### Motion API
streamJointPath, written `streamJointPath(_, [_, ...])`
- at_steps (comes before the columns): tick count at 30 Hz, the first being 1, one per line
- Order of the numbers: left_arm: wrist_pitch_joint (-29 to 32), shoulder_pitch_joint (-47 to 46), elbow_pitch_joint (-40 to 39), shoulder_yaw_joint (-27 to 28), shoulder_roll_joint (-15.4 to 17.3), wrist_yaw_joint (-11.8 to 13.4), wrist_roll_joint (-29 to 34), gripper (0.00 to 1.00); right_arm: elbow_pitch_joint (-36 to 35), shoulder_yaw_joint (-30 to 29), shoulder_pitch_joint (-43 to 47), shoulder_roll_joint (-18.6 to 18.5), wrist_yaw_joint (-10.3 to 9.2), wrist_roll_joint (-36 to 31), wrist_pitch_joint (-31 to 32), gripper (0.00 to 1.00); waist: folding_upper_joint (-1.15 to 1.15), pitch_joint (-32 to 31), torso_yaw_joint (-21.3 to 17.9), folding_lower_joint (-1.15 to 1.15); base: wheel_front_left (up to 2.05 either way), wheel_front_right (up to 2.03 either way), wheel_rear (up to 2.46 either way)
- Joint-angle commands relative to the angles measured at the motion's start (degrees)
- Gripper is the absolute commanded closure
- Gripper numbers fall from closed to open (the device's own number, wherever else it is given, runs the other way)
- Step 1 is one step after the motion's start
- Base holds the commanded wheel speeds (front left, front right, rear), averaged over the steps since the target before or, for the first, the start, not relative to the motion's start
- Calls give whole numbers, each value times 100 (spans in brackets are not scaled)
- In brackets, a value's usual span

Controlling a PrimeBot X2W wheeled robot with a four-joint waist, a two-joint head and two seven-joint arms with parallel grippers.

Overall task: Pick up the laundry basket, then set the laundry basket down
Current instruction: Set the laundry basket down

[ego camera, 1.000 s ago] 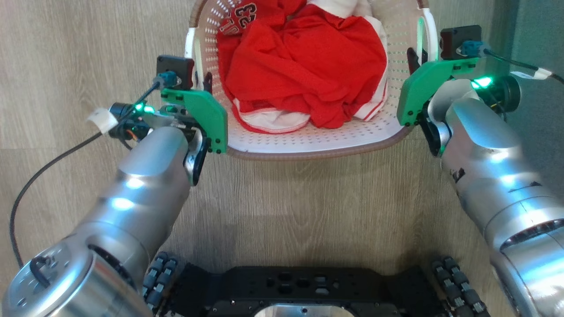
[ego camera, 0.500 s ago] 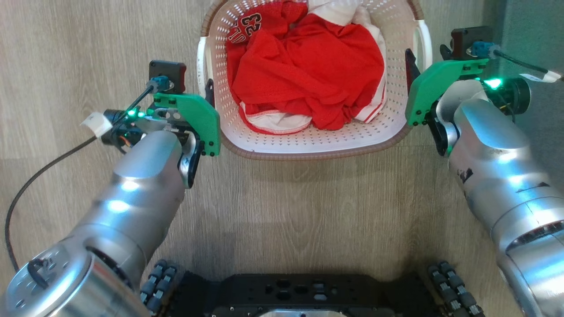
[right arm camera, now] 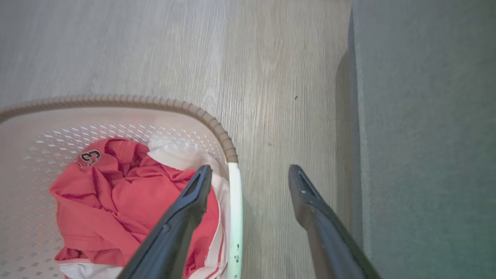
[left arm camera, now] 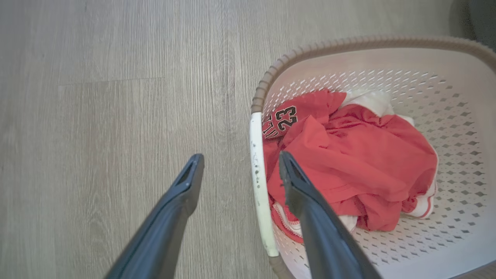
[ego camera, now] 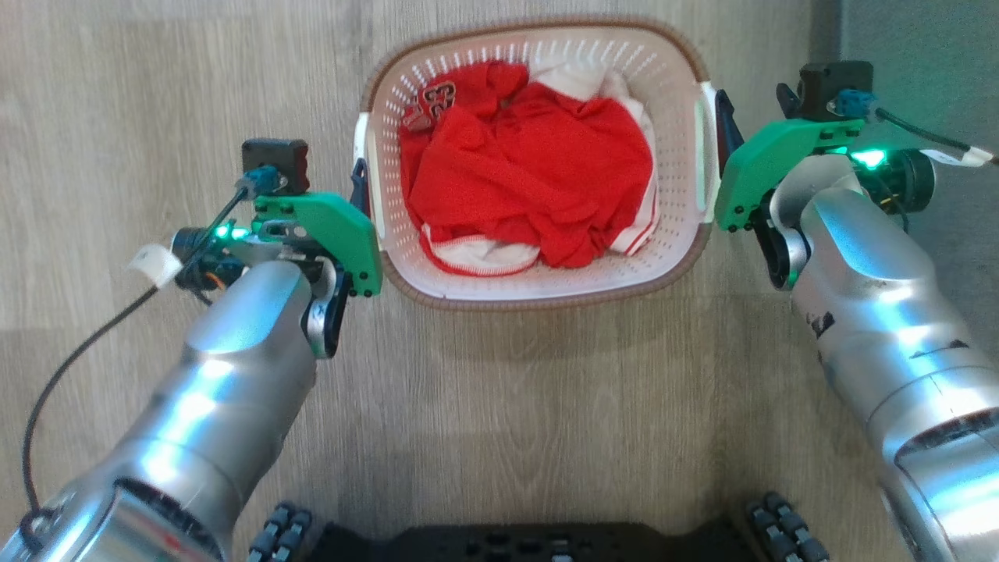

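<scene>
The laundry basket [ego camera: 538, 300] is cream-white with perforated walls and a brown woven rim, and it stands on the wood floor holding red and white clothes [ego camera: 531, 179]. My left gripper [ego camera: 360, 178] hovers at its left white handle [left arm camera: 257, 170]. In the left wrist view this gripper [left arm camera: 239, 164] is open, its fingers spread either side of the handle without touching it. My right gripper [ego camera: 722, 121] is at the right handle [right arm camera: 234, 201]. Seen from the right wrist, that gripper [right arm camera: 251, 172] is also open, one finger over the clothes and one over the floor.
A dark grey-green sofa or ottoman rises close to the right of the basket and my right arm. My own black base [ego camera: 515, 546] lies at the bottom edge. A black cable [ego camera: 70, 367] trails from the left wrist over the floor.
Both grippers have opened and let go of the basket's handles. The whole head view has shifted and the basket looks smaller, so the camera has moved.
</scene>
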Motion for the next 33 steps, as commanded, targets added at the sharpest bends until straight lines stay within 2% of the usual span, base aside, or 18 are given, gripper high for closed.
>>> streamJointPath(1, [-36, 130, -112, 163, 213, 37, 69, 0, -136, 13, 267, 103, -15, -69, -75, 0, -1, -191, -33, 0, 0, 0, 0])
streamJointPath(8, [-36, 920, -1156, 1145, 404, 112, 938, 0, -895, -679, 879, 92, -15, -655, -76, 0, -1, -921, -46, 0, 0, 0, 0])
streamJointPath(15, [-37, 1878, -2172, 2140, 400, 71, 1920, 0, -1789, -1338, 1655, 100, -15, -1247, -77, 0, -1, -1720, -17, 0, 0, 0, 0])
streamJointPath(22, [-37, 2738, -3116, 2993, 278, -31, 2738, 0, -2861, -1517, 2477, 102, -15, -1341, -77, 0, -1, -2383, -29, 0, 0, 0, 0])
streamJointPath(28, [-37, 3425, -3968, 3649, 123, -244, 3156, 0, -3757, -1623, 3194, 103, -15, -1381, -77, 0, -1, -2850, -72, 0, 0, 0, 0])
streamJointPath(33, [-37, 3906, -4475, 4015, 31, -292, 3484, 0, -4397, -1656, 3722, 103, -15, -1375, -77, 0, -1, -3142, -85, 0, 0, 0, 0])
